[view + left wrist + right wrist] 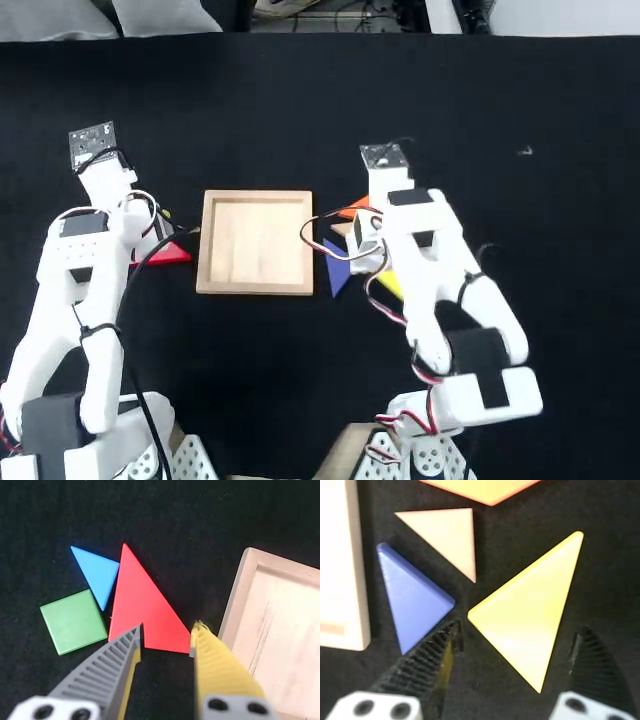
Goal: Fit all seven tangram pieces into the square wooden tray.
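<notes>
the tray [255,240] lies flat near the middle of the black desk [300,100], between the 2 arms, its bare wooden floor showing. all 7 pieces lie on the desk outside it. off the tray's left edge are 3: a red triangle [142,610] nearest the tray rim but apart from it, a light blue triangle [97,572] just beside the red one's left side, and a green square [74,621] close to both. the left gripper [167,635] hangs over the red triangle's short edge with its fingers partly open, 1 tip over the middle of that edge, the other at its right end, holding nothing. off the tray's right edge are 4: a dark blue triangle [412,600] just beside the tray, a cream triangle [447,535] next to it, a large yellow triangle [530,615] farther from the tray, and an orange piece [485,487] beyond the cream one. the right gripper [517,630] is above the yellow triangle with its fingers spread wide, 1 finger near the dark blue triangle's corner, the other past the yellow one's far side; it holds nothing.
</notes>
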You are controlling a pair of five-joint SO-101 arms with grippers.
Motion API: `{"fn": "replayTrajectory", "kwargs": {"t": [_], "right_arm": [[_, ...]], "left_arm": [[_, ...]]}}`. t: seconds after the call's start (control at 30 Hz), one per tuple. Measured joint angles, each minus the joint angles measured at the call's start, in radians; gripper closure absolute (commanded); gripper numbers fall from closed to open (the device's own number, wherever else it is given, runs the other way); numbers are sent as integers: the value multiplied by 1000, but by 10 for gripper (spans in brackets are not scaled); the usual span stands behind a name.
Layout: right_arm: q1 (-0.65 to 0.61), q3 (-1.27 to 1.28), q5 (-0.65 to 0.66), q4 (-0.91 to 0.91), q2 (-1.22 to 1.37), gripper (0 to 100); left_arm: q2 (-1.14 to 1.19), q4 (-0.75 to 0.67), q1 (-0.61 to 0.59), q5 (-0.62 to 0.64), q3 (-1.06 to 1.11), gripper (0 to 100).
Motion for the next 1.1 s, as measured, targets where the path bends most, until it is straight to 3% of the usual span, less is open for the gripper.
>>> {"fn": "replayTrajectory", "kwargs": {"t": [0.63,1.1], "right_arm": [[12,-78,0,-9,141,658],[12,-97,-92,-8,157,670]], "left_arm": [[0,-6,0,0,0,833],[0,-6,0,0,0,833]]}}
